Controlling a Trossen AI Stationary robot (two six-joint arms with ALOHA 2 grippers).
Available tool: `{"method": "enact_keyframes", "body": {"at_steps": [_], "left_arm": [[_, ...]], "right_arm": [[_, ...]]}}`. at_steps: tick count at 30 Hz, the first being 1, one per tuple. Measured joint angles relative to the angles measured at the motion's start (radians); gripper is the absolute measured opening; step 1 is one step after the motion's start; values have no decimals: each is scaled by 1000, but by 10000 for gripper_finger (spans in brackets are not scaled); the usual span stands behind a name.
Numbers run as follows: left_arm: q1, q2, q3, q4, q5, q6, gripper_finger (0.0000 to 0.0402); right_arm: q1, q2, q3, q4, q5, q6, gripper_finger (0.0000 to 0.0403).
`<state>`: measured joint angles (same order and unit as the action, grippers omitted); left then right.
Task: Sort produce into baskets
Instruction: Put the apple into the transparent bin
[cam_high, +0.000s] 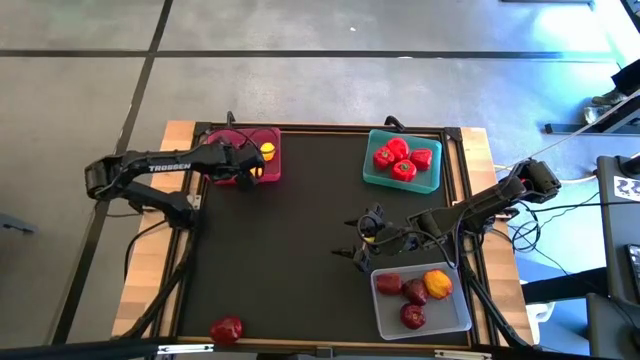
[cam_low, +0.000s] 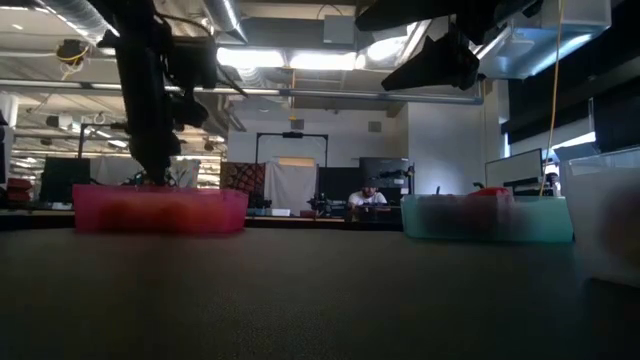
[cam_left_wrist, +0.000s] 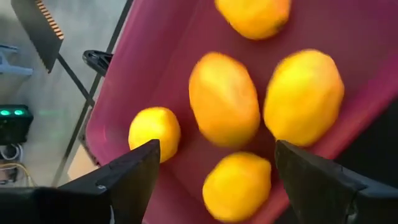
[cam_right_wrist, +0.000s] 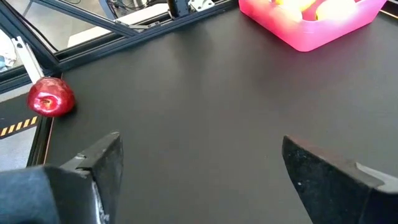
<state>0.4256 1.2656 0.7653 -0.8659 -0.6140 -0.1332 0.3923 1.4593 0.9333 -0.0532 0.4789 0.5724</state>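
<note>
Left wrist view: five yellow lemons (cam_left_wrist: 224, 99) lie in the pink basket (cam_left_wrist: 155, 56); the high view shows only two lemons (cam_high: 268, 152) there, the rest hidden under the arm.
Right wrist view: a dark red apple (cam_right_wrist: 51, 98) alone on the mat toward 10 o'clock, the pink basket (cam_right_wrist: 311, 25) toward 1 o'clock.
High view: teal basket (cam_high: 372, 172) at 1 o'clock with red peppers (cam_high: 399, 157); clear basket (cam_high: 455, 318) at 5 o'clock holding apples (cam_high: 412, 316) and one orange-yellow pepper; stray apple (cam_high: 226, 329) at 7 o'clock.
Left gripper (cam_left_wrist: 214, 171): over the pink basket, jaws spread, grasping nothing.
Right gripper (cam_right_wrist: 199, 168): beside the clear basket, jaws released wide, empty.
</note>
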Motion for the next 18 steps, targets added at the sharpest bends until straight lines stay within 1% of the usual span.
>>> {"method": "enact_keyframes", "body": {"at_steps": [5, 8, 11, 14, 18], "left_arm": [[-83, -1, 88, -135, 17, -67, 306], [-152, -1, 141, -187, 67, -106, 301], [-229, -1, 180, -215, 152, -131, 300], [-313, -2, 210, -236, 268, -157, 299], [-439, -2, 229, -248, 423, -217, 299]], "right_arm": [[0, 0, 0, 0, 0, 1, 351], [0, 0, 0, 0, 0, 2, 351], [0, 0, 0, 0, -22, 2, 351], [0, 0, 0, 0, -53, 3, 351], [1, 0, 0, 0, -56, 3, 351]]}}
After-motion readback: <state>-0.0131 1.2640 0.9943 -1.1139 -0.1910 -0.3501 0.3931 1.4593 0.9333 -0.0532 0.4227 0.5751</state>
